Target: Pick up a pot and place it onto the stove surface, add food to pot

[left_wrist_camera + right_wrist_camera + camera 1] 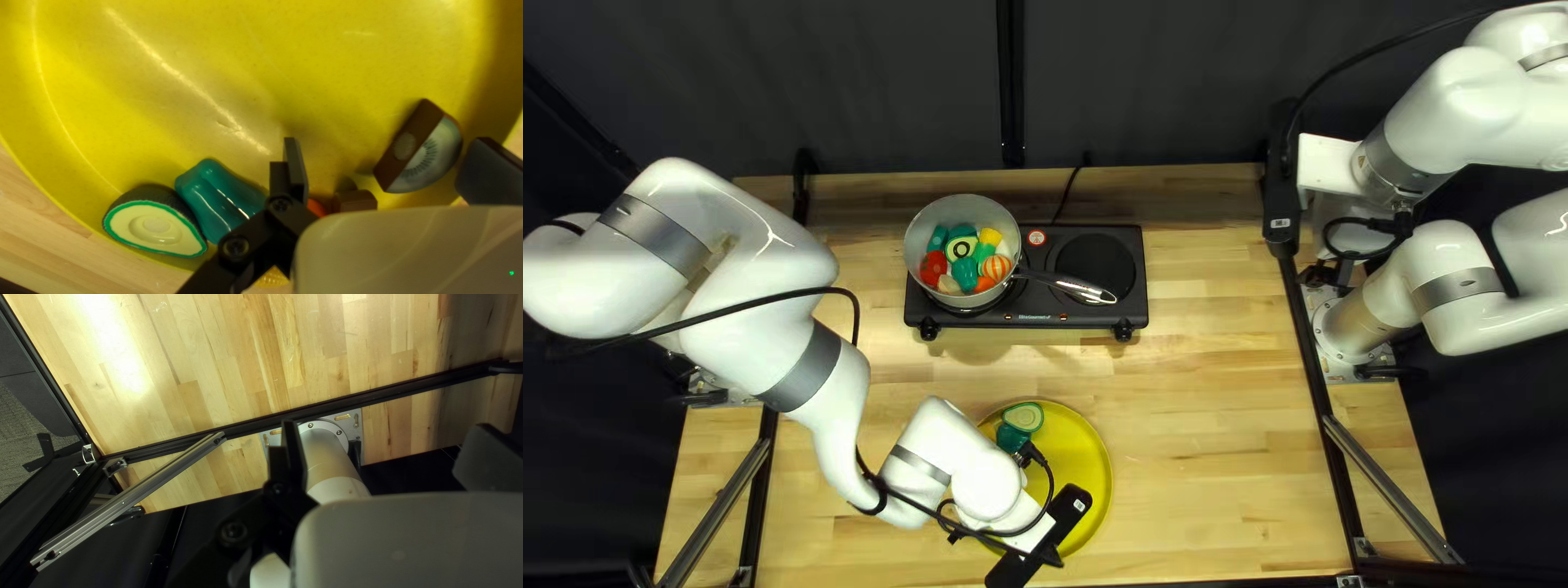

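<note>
Yellow plate (1096, 463) near table edge (1231, 571) | left hand (1059, 523) above, fingers (297, 170) apart

Top L view: cam above near edge of worktop (1220, 436), slanted down, facing far edge & dark curtain (850, 87); widest, farthest off. L wrist view: cam on L arm (980, 479), looking down into yellow plate (1095, 457), v. close. R wrist view: cam on R arm (1329, 163), higher up, down on worktop's R side. Shared: top/L wrist, plate w/ avocado half (155, 224); top/R wrist, arm base (327, 452), silver strut (136, 495).
</note>
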Controlling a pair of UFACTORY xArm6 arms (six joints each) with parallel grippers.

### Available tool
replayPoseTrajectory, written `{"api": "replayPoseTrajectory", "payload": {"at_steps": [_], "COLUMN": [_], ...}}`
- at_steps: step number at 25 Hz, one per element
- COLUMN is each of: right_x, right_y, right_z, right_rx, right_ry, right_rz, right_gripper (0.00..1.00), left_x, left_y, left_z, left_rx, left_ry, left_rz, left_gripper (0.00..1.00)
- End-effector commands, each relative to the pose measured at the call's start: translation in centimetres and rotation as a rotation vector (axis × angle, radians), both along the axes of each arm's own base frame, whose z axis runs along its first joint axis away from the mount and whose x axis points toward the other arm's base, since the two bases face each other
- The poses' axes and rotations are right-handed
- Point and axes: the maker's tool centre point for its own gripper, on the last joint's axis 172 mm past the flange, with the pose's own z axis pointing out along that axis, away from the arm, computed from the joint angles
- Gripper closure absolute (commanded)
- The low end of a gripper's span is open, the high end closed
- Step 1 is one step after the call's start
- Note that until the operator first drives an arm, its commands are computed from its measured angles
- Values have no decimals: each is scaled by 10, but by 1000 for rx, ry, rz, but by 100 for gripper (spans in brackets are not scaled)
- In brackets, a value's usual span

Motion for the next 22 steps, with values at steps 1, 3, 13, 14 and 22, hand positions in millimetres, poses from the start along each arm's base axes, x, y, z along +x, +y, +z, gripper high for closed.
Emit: {"api": "replayPoseTrajectory", "payload": {"at_steps": [1,3,13,14,22], "right_x": [0,0,0,0,0], "right_y": [0,0,0,0,0], "right_z": [0,0,0,0,0], "right_rx": [0,0,0,0,0], "right_ry": [0,0,0,0,0], "right_rz": [0,0,0,0,0], "right_gripper": [0,0,0,0,0], "left_x": [-1,0,16,16,16], "left_y": [3,4,8,8,8], "left_z": [-6,-6,-6,-6,-6], "left_rx": [-5,-5,-17,-17,-17], "left_ry": [0,0,2,2,2], "left_rz": [1,0,-11,-11,-11], "left_gripper": [0,0,100,100,100]}}
